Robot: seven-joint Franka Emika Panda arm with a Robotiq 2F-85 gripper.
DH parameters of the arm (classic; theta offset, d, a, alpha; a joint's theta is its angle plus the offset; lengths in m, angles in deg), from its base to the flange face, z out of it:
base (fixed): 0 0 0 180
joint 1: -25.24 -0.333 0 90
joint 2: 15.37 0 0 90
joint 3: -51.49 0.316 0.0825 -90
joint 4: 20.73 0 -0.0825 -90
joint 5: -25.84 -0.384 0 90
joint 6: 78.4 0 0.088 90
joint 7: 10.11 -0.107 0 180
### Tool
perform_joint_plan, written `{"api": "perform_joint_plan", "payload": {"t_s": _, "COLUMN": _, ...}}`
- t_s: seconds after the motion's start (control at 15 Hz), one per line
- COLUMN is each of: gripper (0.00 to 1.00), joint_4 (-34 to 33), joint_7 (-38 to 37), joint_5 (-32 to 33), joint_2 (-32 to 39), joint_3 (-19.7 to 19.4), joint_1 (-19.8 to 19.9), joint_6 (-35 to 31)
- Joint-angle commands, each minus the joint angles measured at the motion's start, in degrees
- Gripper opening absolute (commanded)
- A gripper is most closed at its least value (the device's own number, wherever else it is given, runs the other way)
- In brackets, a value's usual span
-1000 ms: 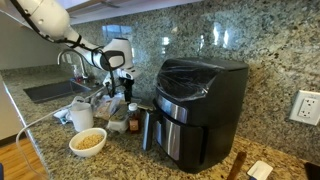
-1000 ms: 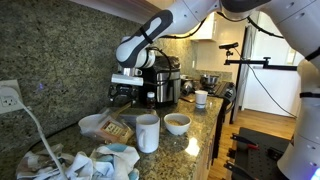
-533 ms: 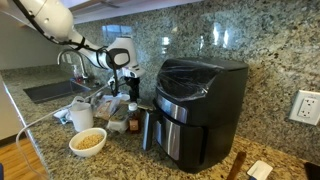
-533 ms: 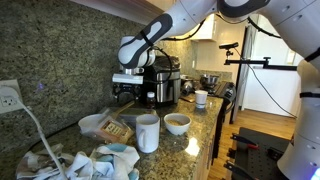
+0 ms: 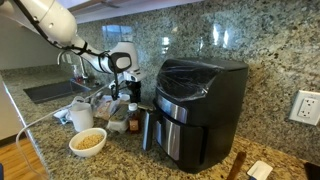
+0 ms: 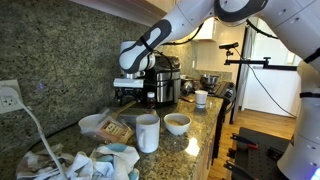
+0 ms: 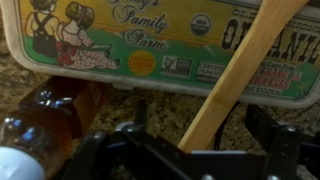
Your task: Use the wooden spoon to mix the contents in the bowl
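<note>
Wooden spoon (image 7: 243,68) stands just below the hand (image 7: 195,138), which hangs wide open and empty, seemingly lined up to grasp it.

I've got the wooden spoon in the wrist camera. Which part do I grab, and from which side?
Take the wooden spoon by its thin straight handle, the only part that shows in the wrist view. It runs diagonally across the labelled box and already sits between the jaws of the open end effector, so probably advance straight on and close across its narrow width.
</note>
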Motion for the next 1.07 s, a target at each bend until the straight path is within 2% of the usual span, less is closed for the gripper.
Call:
{"api": "perform_joint_plan", "payload": {"t_s": 0.0, "gripper": 1.0, "joint_4": -1.54, "joint_7": -2.41, "joint_5": 1.45, "joint_2": 0.59, "joint_3": -0.29, "joint_1": -0.19, "joint_6": 1.81}}
{"api": "perform_joint_plan", "payload": {"t_s": 0.47, "gripper": 1.0, "joint_4": -1.4, "joint_7": -3.69, "joint_5": 2.37, "joint_2": 0.74, "joint_3": -0.94, "joint_1": -0.34, "joint_6": 1.56}}
{"api": "perform_joint_plan", "payload": {"t_s": 0.6, "gripper": 0.96, "joint_4": -1.43, "joint_7": -3.65, "joint_5": 2.36, "joint_2": 0.83, "joint_3": -0.95, "joint_1": -0.32, "joint_6": 1.57}}
{"api": "perform_joint_plan", "payload": {"t_s": 0.8, "gripper": 0.98, "joint_4": -1.39, "joint_7": -3.78, "joint_5": 2.62, "joint_2": 0.95, "joint_3": -1.07, "joint_1": -0.52, "joint_6": 1.55}}
{"api": "perform_joint_plan", "payload": {"t_s": 0.87, "gripper": 0.95, "joint_4": -1.34, "joint_7": -3.85, "joint_5": 2.73, "joint_2": 0.96, "joint_3": -1.12, "joint_1": -0.59, "joint_6": 1.55}}
{"api": "perform_joint_plan", "payload": {"t_s": 0.93, "gripper": 0.71, "joint_4": -1.3, "joint_7": -3.91, "joint_5": 2.78, "joint_2": 0.98, "joint_3": -1.14, "joint_1": -0.64, "joint_6": 1.49}}
{"api": "perform_joint_plan", "payload": {"t_s": 1.0, "gripper": 0.71, "joint_4": -1.22, "joint_7": -4.18, "joint_5": 2.95, "joint_2": 0.98, "joint_3": -1.3, "joint_1": -0.8, "joint_6": 1.33}}
